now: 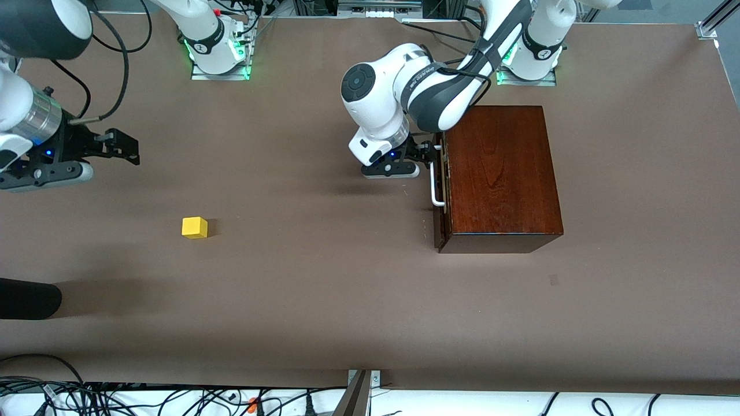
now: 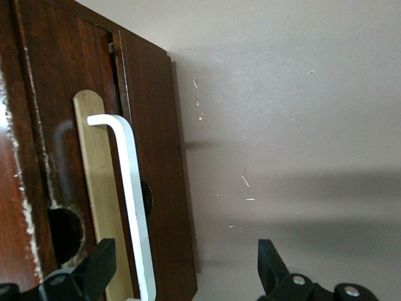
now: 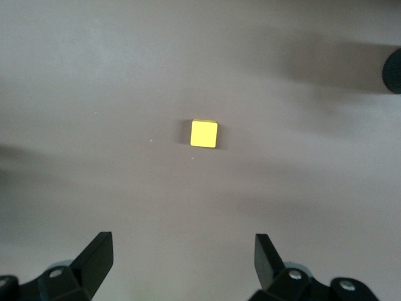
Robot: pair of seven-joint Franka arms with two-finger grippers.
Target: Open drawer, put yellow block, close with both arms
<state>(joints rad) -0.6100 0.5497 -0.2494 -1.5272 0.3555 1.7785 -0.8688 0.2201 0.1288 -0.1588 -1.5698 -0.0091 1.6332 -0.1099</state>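
Note:
The dark mahogany box (image 1: 503, 173) stands toward the left arm's end of the table, and its drawer looks shut. The drawer front carries a white bar handle (image 1: 437, 184). My left gripper (image 1: 429, 155) is at the handle's end nearest the robot bases. In the left wrist view the handle (image 2: 128, 188) runs between the fingers of my open left gripper (image 2: 185, 263), close to one finger (image 2: 100, 263). The yellow block (image 1: 194, 227) lies on the table toward the right arm's end. My right gripper (image 1: 122, 147) hangs open and empty above the table, and the block (image 3: 204, 133) shows ahead of it (image 3: 183, 257).
A black rounded object (image 1: 29, 299) juts in at the table's edge on the right arm's end, nearer the camera than the block. It also shows in the right wrist view (image 3: 393, 70). Cables (image 1: 115, 398) lie along the table's near edge.

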